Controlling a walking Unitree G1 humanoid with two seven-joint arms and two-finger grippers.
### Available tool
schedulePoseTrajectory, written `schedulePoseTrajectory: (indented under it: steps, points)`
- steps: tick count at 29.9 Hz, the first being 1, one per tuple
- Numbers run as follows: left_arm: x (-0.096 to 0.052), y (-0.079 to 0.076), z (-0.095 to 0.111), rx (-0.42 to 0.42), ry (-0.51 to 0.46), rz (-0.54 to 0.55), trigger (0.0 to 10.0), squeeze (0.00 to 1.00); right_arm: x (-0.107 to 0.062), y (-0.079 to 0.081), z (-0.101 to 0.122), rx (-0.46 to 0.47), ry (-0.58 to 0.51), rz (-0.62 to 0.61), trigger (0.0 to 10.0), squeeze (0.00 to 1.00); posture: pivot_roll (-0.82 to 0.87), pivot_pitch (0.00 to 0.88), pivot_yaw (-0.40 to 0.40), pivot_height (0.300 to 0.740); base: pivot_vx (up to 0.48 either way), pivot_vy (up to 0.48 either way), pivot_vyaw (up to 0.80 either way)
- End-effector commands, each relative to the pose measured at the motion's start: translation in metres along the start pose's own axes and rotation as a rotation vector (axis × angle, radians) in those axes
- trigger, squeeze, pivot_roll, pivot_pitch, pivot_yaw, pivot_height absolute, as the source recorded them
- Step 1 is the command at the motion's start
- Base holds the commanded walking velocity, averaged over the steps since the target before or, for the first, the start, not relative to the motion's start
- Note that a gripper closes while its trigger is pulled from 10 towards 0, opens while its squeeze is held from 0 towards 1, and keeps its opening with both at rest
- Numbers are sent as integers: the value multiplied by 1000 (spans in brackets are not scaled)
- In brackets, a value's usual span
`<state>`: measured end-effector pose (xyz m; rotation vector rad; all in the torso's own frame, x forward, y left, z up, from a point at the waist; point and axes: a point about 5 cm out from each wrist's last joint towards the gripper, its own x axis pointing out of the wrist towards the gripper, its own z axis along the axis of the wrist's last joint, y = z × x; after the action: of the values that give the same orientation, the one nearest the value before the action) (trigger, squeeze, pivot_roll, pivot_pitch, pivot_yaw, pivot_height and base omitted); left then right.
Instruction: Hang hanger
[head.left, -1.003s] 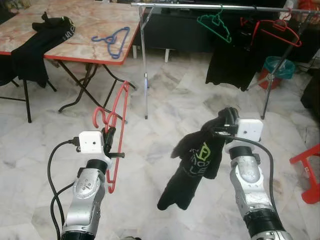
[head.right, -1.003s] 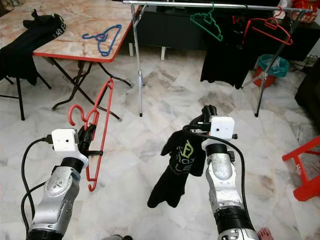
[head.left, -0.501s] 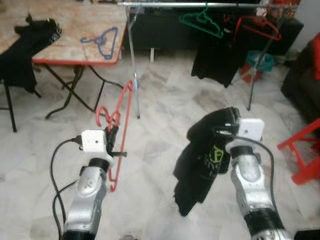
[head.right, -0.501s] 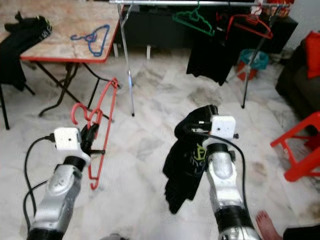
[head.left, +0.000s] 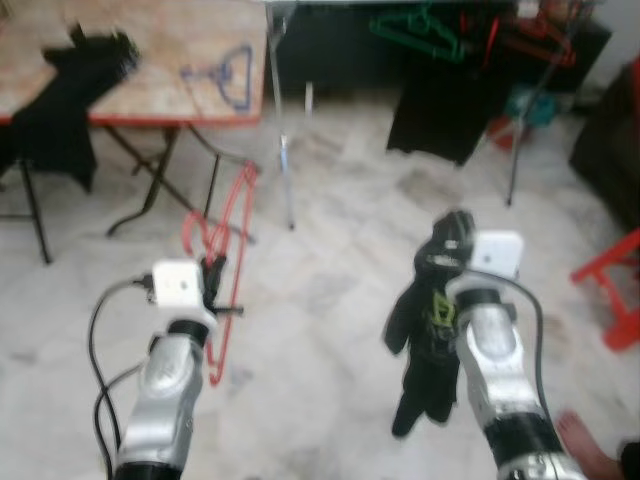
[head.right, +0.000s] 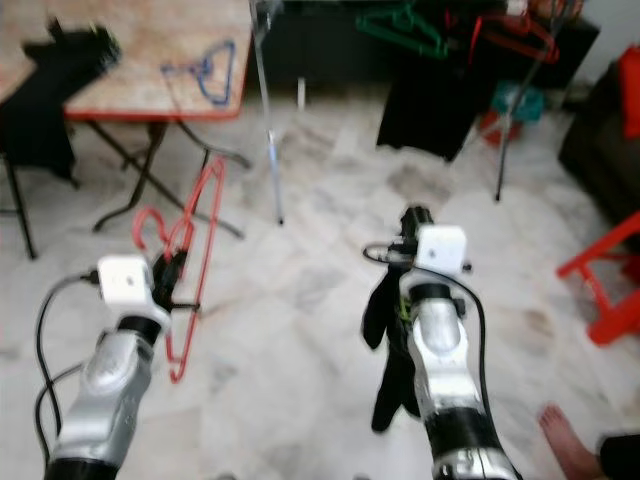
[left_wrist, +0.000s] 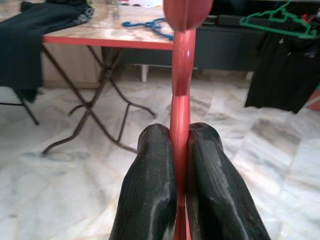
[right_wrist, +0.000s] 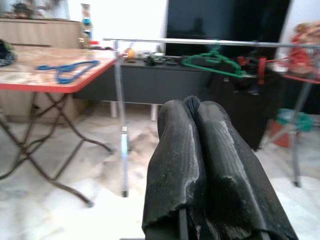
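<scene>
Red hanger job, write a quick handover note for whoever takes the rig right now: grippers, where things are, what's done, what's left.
Left gripper: shut on the red hanger, held upright over the marble floor.
Right gripper: shut on the black garment, which dangles below it.
Clothes rail: ahead, across the room, already carrying a green hanger and dark clothes.
Blue hanger: lying on the red-edged table, to the left.
Done: hanger and garment picked up.
Left: garment is not on the hanger; nothing hung yet.

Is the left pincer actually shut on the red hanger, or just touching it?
Shut on it. In the left wrist view the left pincer has both black fingers pressed against the red hanger.
</scene>
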<state>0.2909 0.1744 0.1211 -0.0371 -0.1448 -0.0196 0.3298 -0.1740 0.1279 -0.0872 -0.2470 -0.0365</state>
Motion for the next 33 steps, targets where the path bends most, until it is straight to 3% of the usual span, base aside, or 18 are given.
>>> schedulePoseTrajectory:
  steps: [1,33]
  points:
    - [0,-8,-1,-8,4,-25,10000,0,-1,-7,1,-10,-11,-22,10000,0,62,102,-22,740,0,326,0]
    - [-1,-9,-1,-2,1,-37,10000,0,3,-7,3,-13,-20,-16,10000,0,61,80,-24,740,0,326,0]
